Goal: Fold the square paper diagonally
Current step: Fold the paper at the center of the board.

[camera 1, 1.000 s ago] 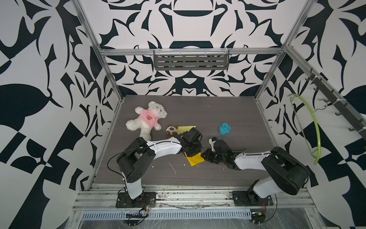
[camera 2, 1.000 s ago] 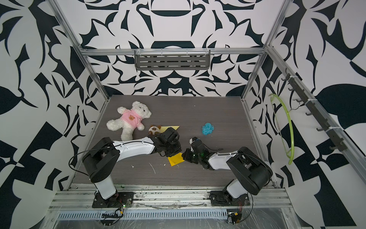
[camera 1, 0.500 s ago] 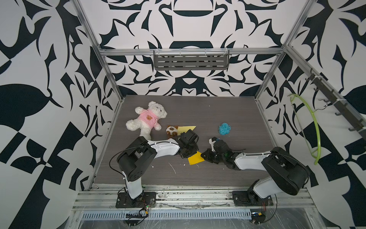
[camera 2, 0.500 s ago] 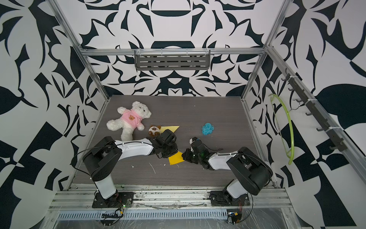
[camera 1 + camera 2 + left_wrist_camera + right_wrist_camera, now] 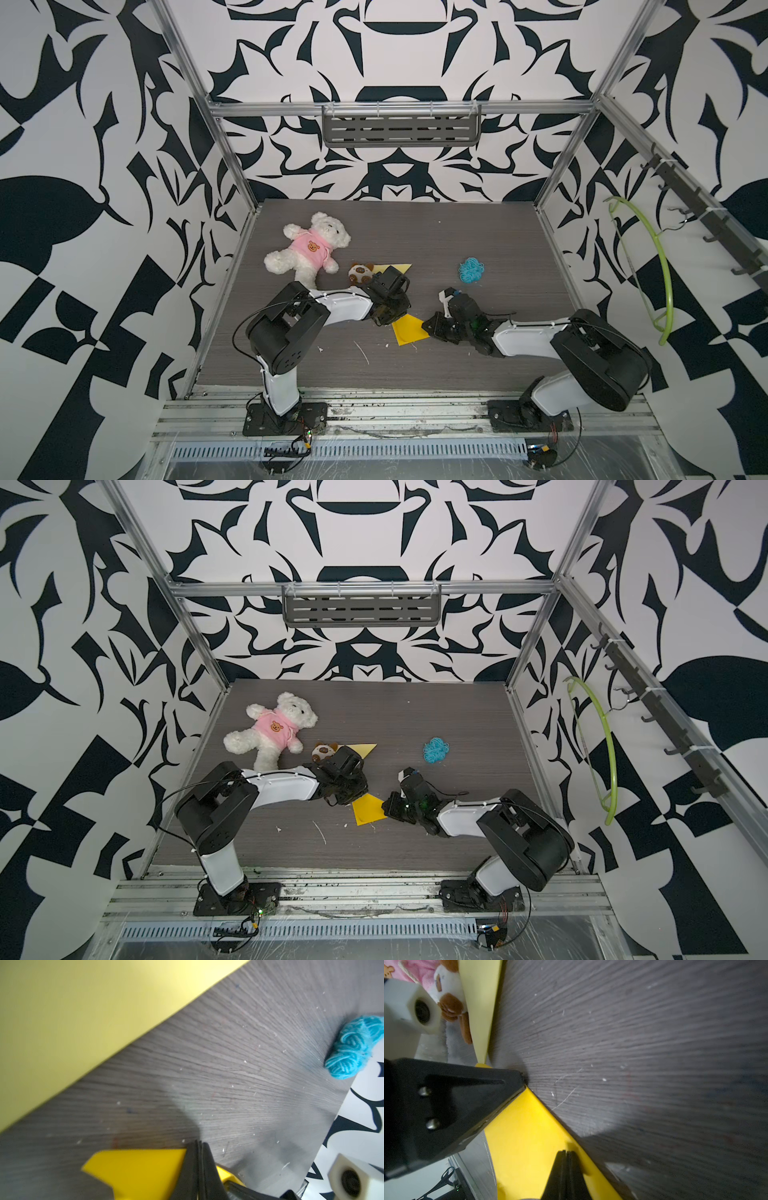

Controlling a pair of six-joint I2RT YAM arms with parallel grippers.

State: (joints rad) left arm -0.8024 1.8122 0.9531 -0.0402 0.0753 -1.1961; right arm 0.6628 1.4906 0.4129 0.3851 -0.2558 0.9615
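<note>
Bare tabletop (image 5: 457, 224) lay open along the back and across the front strip. The teddy bear (image 5: 309, 249), small plush (image 5: 360, 272) and pale sheet (image 5: 397, 268) crowded the left; blue yarn (image 5: 471, 270) sat toward the right. The left gripper (image 5: 386, 321) and right gripper (image 5: 428, 327) blocked the middle.

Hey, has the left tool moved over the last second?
Yes. In a top view the left tool has slid slightly left, farther from the blue yarn ball, which stayed put.
</note>
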